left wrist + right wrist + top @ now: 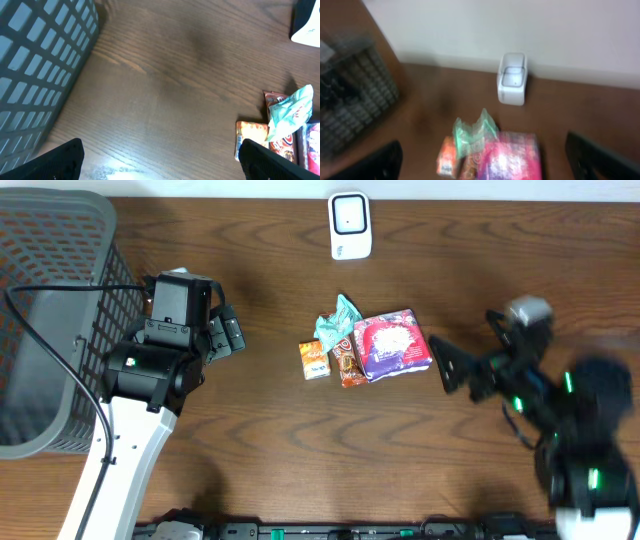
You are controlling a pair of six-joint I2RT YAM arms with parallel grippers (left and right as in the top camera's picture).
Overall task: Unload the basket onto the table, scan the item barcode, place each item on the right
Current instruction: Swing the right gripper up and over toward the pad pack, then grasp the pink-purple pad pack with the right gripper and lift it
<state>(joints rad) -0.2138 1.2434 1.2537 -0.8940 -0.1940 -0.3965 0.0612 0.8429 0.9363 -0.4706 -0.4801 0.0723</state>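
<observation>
While lying flat, the packet (392, 346) shows pink (purple-edged).

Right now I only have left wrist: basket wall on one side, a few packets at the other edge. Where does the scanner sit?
Observer: The white scanner stands at the far edge of the table, straight beyond the packets and apart from them.
Operator: Right arm?
Observer: The right gripper is just to the right of the purple packet, jaws open, holding nothing.
Operator: That purple one, how big?
Observer: It's the largest of the four. It lies flat, touching the red-brown packet.
</observation>
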